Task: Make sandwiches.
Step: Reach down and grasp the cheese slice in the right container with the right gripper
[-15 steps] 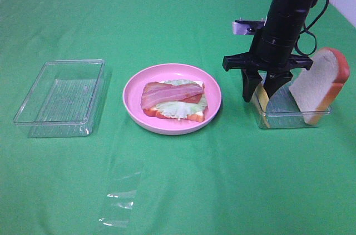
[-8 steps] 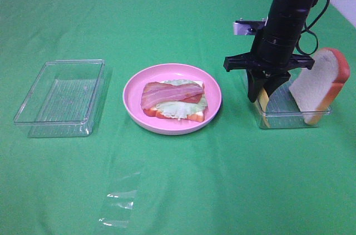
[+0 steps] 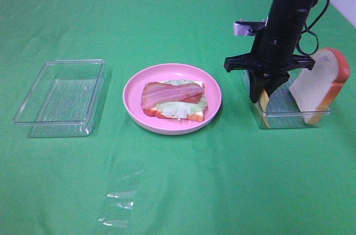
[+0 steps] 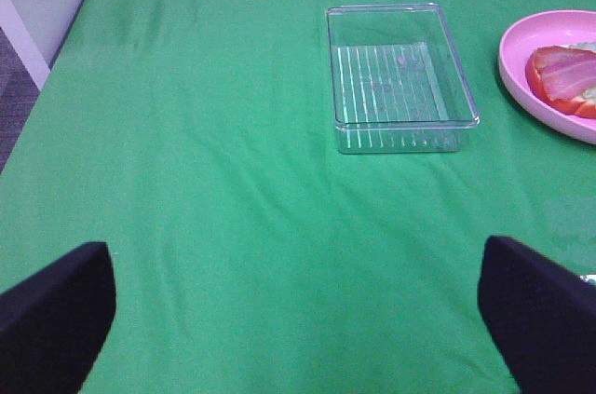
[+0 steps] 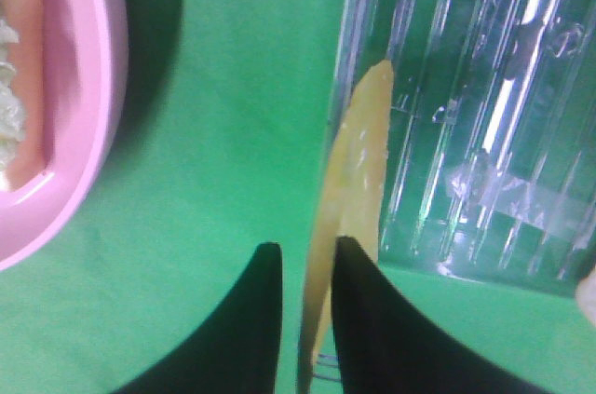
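Note:
The open-topped sandwich (image 3: pixel 172 100) lies on the pink plate (image 3: pixel 133 88): a bread slice at the bottom, pale lettuce, then bacon strips (image 3: pixel 169 93) on top. Part of it shows in the left wrist view as well (image 4: pixel 566 77). My right gripper (image 3: pixel 263 97) reaches down at the left wall of a clear box (image 3: pixel 289 114), shut on a yellow cheese slice (image 5: pixel 358 161) standing on edge there. A second bread slice (image 3: pixel 320 82) leans on the box's right end. My left gripper (image 4: pixel 298 319) is open over bare cloth, away from everything.
An empty clear box (image 3: pixel 61 97) sits left of the plate and also shows in the left wrist view (image 4: pixel 400 77). A crumpled sheet of clear film (image 3: pixel 119 199) lies near the front edge. Green cloth covers the whole table.
My right gripper's fingers have drawn together around the cheese slice at the box's left wall. The left gripper and the plate have not moved.

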Action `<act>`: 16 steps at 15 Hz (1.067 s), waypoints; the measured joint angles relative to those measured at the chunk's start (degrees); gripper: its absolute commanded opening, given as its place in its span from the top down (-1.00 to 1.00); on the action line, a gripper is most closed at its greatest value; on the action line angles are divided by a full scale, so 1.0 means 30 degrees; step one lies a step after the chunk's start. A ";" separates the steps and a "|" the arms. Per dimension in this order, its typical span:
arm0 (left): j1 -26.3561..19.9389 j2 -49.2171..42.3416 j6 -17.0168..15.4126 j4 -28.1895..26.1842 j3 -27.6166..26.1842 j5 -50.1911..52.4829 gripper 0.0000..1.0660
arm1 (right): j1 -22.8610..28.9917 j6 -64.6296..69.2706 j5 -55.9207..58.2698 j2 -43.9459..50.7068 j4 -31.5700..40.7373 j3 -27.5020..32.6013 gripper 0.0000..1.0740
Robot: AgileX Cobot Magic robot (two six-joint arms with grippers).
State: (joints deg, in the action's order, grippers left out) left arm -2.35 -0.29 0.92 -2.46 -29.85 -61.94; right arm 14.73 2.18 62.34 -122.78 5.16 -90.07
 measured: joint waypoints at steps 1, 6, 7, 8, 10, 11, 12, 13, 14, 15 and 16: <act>0.0000 0.0000 0.0000 0.0000 0.0000 0.0000 -0.83 | 0.0000 0.0000 0.0000 0.0000 0.0000 0.0000 0.63; 0.0000 0.0000 0.0000 0.0000 0.0000 0.0000 -0.83 | 0.0000 0.0019 0.0095 0.0000 0.0000 0.0000 0.64; 0.0000 0.0000 0.0000 0.0000 0.0000 0.0000 -0.83 | 0.0000 0.0038 0.0134 0.0000 0.0000 0.0000 0.64; 0.0000 0.0000 0.0000 0.0000 0.0000 0.0000 -0.83 | 0.0000 0.0076 0.0134 0.0019 0.0000 0.0000 0.64; 0.0000 0.0000 0.0000 0.0000 0.0000 0.0000 -0.83 | 0.0000 0.0095 0.0134 0.0038 0.0000 0.0000 0.64; 0.0000 0.0000 0.0000 0.0000 0.0000 0.0000 -0.83 | 0.0000 0.0095 0.0115 0.0115 0.0000 0.0000 0.64; 0.0000 0.0000 0.0000 0.0000 0.0000 0.0000 -0.83 | 0.0000 0.0095 0.0076 0.0267 0.0000 0.0000 0.64; 0.0000 0.0000 0.0000 0.0000 0.0000 0.0000 -0.83 | 0.0000 0.0095 0.0019 0.0439 -0.0019 0.0000 0.64; 0.0000 0.0000 0.0000 0.0000 0.0000 0.0000 -0.83 | 0.0000 0.0095 -0.0095 0.0688 -0.0038 0.0000 0.64; 0.0000 0.0000 0.0000 0.0000 0.0000 0.0000 -0.83 | 0.0000 0.0095 -0.0134 0.0802 -0.0153 0.0000 0.64; 0.0000 0.0000 0.0000 0.0000 0.0000 0.0000 -0.83 | 0.0000 0.0095 -0.0153 0.0821 -0.0210 0.0000 0.64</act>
State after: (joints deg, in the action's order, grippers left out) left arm -2.35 -0.29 0.92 -2.46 -29.85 -61.94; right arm 14.73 2.46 61.88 -120.32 4.53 -90.07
